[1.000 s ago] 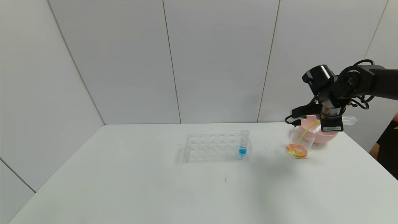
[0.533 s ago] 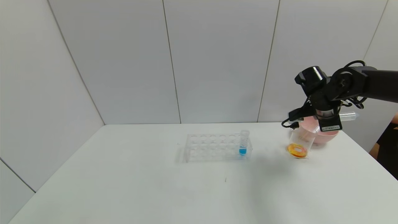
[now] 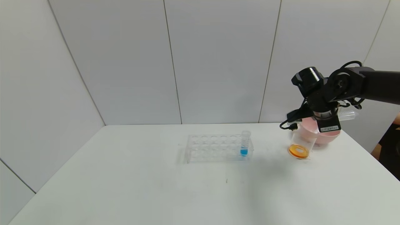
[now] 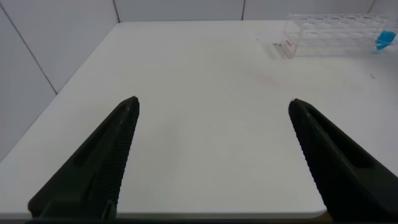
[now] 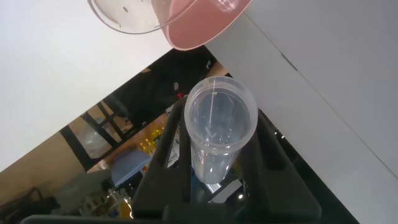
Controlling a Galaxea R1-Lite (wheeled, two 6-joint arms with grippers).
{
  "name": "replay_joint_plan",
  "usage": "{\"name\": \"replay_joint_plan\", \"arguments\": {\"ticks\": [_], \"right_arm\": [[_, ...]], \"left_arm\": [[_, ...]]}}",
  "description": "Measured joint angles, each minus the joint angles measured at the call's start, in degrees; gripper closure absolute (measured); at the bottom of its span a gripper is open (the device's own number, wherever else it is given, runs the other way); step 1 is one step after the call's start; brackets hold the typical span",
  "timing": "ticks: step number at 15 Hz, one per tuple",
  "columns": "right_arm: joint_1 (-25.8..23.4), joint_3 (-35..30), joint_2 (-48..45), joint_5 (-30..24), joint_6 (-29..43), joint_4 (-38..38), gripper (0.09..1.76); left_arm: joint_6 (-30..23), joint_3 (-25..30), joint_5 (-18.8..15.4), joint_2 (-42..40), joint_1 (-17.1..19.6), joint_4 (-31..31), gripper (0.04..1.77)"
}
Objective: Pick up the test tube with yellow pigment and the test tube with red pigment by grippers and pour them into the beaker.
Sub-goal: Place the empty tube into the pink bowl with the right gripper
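My right gripper (image 3: 326,118) is shut on a clear test tube (image 3: 347,115) that lies about level, above the beaker (image 3: 300,142) and the pink bowl. In the right wrist view the tube (image 5: 221,118) sits between the black fingers (image 5: 168,143), mouth toward the camera, with no coloured liquid in it. The beaker stands on the table with orange liquid at its bottom; its rim shows in the right wrist view (image 5: 124,23). No tube with red or yellow liquid is in view. My left gripper (image 4: 212,102) is open and empty over the table's near left part.
A clear tube rack (image 3: 215,148) stands mid-table with a blue-liquid tube (image 3: 244,145) at its right end; both show in the left wrist view (image 4: 336,34). A pink bowl (image 3: 328,136) stands just behind the beaker near the table's right edge.
A yellow stream ran from the held tube into the beaker one second ago and has stopped. The right arm has shifted left and slightly up. The beaker's liquid has settled to orange.
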State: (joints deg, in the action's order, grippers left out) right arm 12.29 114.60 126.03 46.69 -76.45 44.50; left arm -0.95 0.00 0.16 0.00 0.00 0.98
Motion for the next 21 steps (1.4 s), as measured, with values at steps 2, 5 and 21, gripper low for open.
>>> {"name": "replay_joint_plan", "arguments": {"ticks": [2, 5, 21], "right_arm": [[0.0, 0.0, 0.0, 0.0, 0.0, -0.1, 1.33], [-0.2, 0.0, -0.2, -0.2, 0.4, 0.2, 1.33], [-23.4, -19.8, -16.4, -66.9, 30.4, -4.6, 1.33]], "left_arm": [[0.0, 0.0, 0.0, 0.0, 0.0, 0.0, 0.09], [0.0, 0.0, 0.0, 0.0, 0.0, 0.0, 0.09], [0.0, 0.0, 0.0, 0.0, 0.0, 0.0, 0.09]]}}
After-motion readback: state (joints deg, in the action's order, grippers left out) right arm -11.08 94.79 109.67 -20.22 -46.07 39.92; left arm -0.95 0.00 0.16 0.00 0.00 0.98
